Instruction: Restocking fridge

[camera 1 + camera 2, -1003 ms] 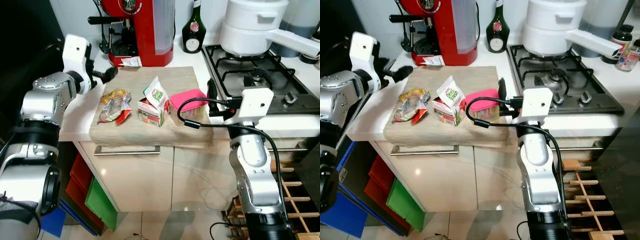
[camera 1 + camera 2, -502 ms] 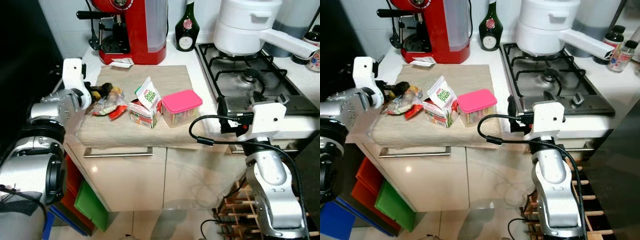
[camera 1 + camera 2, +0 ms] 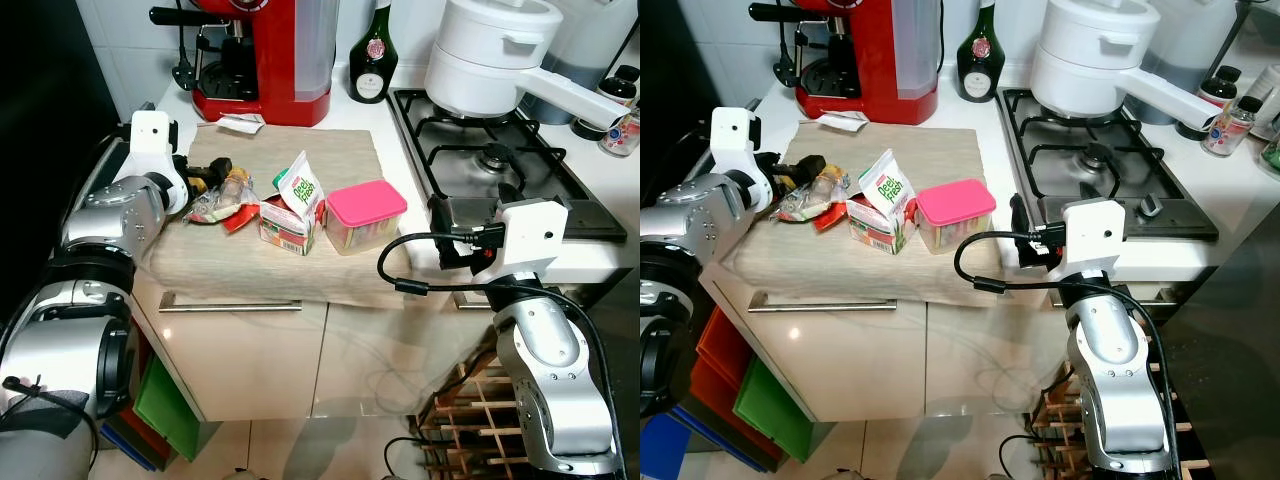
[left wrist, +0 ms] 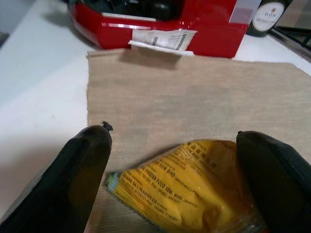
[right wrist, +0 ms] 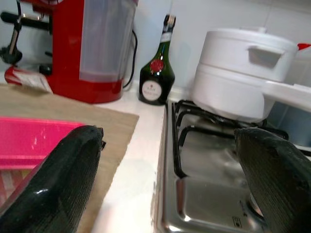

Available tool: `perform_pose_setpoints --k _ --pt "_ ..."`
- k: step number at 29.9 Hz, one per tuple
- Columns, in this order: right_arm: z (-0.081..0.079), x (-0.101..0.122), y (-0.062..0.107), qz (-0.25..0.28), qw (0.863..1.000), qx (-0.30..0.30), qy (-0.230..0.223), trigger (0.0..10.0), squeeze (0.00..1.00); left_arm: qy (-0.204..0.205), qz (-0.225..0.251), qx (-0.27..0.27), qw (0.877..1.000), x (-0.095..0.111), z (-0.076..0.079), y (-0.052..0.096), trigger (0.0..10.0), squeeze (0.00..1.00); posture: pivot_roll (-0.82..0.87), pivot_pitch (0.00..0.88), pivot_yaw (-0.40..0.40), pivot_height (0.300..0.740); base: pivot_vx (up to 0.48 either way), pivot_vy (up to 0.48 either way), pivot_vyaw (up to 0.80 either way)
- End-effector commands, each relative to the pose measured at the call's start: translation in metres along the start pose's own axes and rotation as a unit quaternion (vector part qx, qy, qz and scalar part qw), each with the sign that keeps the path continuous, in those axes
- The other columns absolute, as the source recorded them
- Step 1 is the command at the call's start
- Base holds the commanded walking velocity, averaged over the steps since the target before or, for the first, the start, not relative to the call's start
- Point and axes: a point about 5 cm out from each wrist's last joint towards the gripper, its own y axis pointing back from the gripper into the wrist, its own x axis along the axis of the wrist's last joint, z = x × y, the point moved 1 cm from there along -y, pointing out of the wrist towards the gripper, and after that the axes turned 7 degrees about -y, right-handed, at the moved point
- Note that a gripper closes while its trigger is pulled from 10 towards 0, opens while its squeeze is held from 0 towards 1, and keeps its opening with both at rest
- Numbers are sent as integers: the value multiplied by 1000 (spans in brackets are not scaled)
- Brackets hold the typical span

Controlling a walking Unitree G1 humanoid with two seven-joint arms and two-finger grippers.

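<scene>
Left gripper [image 4: 175,160]: fingers spread wide, straddling the yellow snack packet [image 4: 194,194] on the beige mat [image 3: 330,160], lined up to pinch it.
Right gripper [image 5: 165,174]: parked wide open near the stove edge [image 5: 180,194], beside the pink-lidded box [image 3: 366,202] (waiting its turn, I'd say).
Carton [image 3: 293,200]: mid-mat, untouched.
Wrist bonus: packet print is legible there; head views give layout.

Red coffee machine [image 3: 270,50], dark bottle [image 3: 373,55], white pot [image 3: 490,55] on gas hob [image 3: 510,165], perhaps spice jars [image 3: 1225,125] beyond.
</scene>
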Motion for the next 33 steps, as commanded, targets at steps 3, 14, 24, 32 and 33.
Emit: perform_pose_setpoints --k 3,14,24,32,33 --pt "-1 -6 -1 -11 1000 3 -8 10000 0 -31 25 -11 999 18 0 7 10000 0 -26 0 -67 732 0 0 0" --pt "2 -8 -9 -11 1000 10 -16 10000 0 -22 1 -79 997 28 21 28 10000 0 8 0 -92 732 0 0 0" --pt "-3 -12 -13 -15 999 23 -25 10000 0 -48 -75 -80 993 -25 46 36 10000 0 36 0 -127 732 0 0 0" --pt "-1 -11 -17 -14 999 28 -20 10000 0 -53 -207 -45 976 -116 37 28 10000 0 22 0 -149 732 0 0 0" --pt "-1 -11 -17 -14 999 29 -19 10000 0 -32 -219 -38 975 -125 36 28 10000 0 18 0 -150 732 0 0 0"
